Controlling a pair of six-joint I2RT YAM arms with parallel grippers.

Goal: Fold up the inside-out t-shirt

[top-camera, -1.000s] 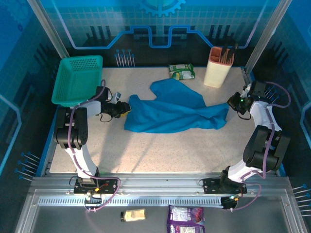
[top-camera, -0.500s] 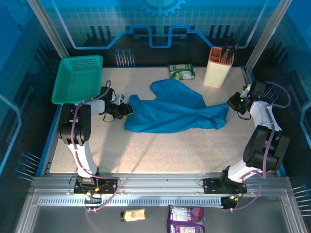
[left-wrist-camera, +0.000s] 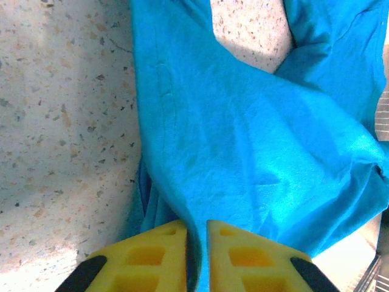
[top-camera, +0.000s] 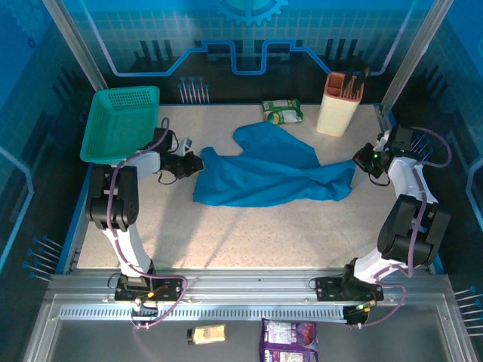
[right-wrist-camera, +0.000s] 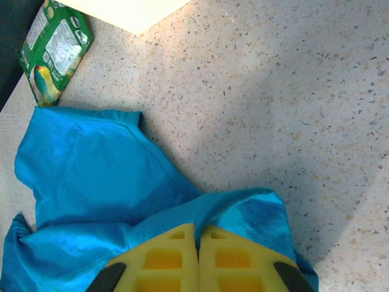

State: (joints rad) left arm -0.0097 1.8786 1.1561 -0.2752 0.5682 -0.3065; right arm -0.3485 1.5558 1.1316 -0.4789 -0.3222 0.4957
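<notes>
The inside-out t-shirt [top-camera: 272, 177] lies crumpled across the middle of the speckled table, plain blue cloth with folds. My left gripper [top-camera: 198, 164] is at its left edge. In the left wrist view its yellow fingers [left-wrist-camera: 164, 255] stand close together with a ridge of the t-shirt [left-wrist-camera: 255, 140] pinched between them. My right gripper [top-camera: 356, 160] is at the shirt's right end. In the right wrist view that gripper [right-wrist-camera: 197, 228] is shut on a raised fold of the t-shirt [right-wrist-camera: 91, 176].
A teal mesh basket [top-camera: 121, 124] stands at the back left, right behind the left arm. A beige utensil holder [top-camera: 339, 104] stands at the back right, with a green snack packet [top-camera: 282, 111] beside it. Two more packets [top-camera: 289, 341] lie in front of the near rail.
My left gripper stayed at the shirt's left edge and is closing on the cloth. The right arm and the shirt's right end have not moved.
</notes>
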